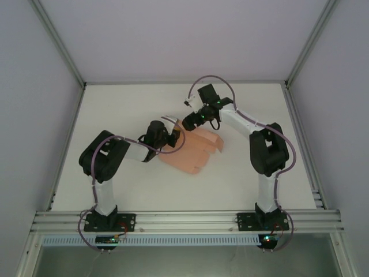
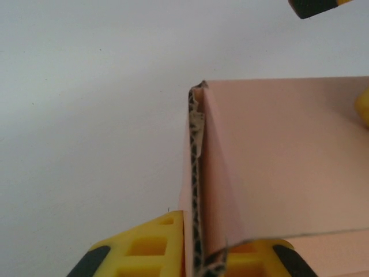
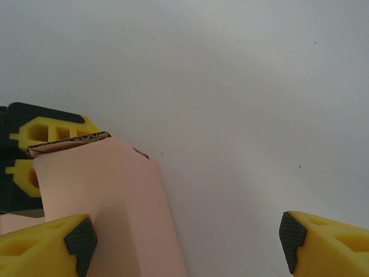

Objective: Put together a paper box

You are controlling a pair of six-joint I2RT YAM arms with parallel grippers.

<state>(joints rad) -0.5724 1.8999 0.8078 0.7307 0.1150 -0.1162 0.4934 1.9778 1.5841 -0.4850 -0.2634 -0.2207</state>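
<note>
Centrally placed, the paper box (image 1: 196, 153) is salmon-pink matte card, partly folded, on the white bench (image 1: 115, 115); both arms hide its far edge. The left hand (image 2: 199, 254) pinches a doubled upright wall with a speckled cut edge. The right hand (image 3: 184, 236) is spread wide, one yellow finger (image 3: 46, 242) by the card.

Probably a robotics lab: white table (image 1: 127, 109) enclosed by aluminium framing (image 1: 184, 218), plain panels (image 1: 29, 115).

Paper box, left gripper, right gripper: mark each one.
paper box (image 1: 196, 154), top external view, middle of pink sheet.
left gripper (image 2: 199, 257), left wrist view, between fingertips shut on box.
right gripper (image 3: 187, 245), right wrist view, gap between open fingertips.
</note>
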